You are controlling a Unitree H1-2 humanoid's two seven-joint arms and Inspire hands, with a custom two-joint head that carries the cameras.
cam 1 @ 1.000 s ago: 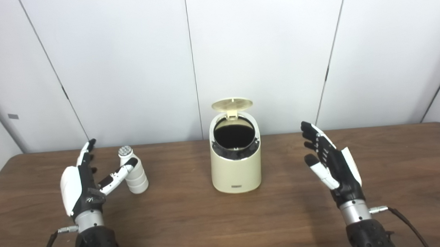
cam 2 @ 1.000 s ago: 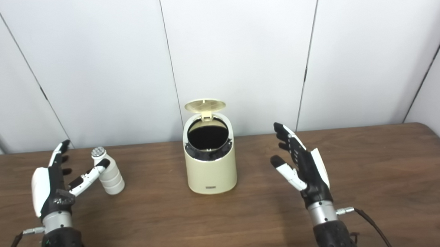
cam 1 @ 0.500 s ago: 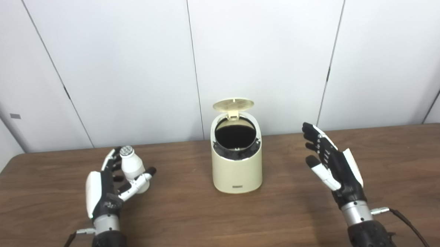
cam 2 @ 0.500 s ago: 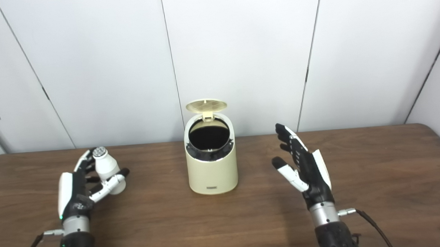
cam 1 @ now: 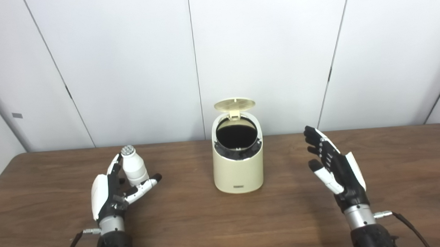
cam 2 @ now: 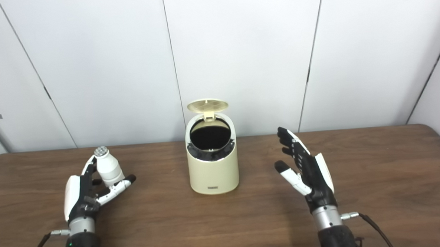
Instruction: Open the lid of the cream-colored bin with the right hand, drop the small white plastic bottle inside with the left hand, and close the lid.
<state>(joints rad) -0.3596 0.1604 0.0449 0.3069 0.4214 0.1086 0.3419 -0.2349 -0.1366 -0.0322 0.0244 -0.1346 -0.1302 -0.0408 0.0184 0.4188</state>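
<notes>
1. Toward the table's (cam 1: 195, 228) left edge, the small white plastic bottle (cam 1: 134, 171) is standing upright on the table between the left hand's (cam 1: 109, 191) spread fingers and thumb; it is not yet held.
2. At centre, the cream-colored bin (cam 1: 238, 163) is being shown with its lid (cam 1: 234, 104) raised.
3. Right of it, the right hand (cam 1: 335, 168) is being held empty, fingers apart.

A bare test room, lab-like: plain white wall panels (cam 1: 261, 55) with dark seams behind a brown wooden table (cam 1: 194, 221), cabled robot arms resting over it.
</notes>
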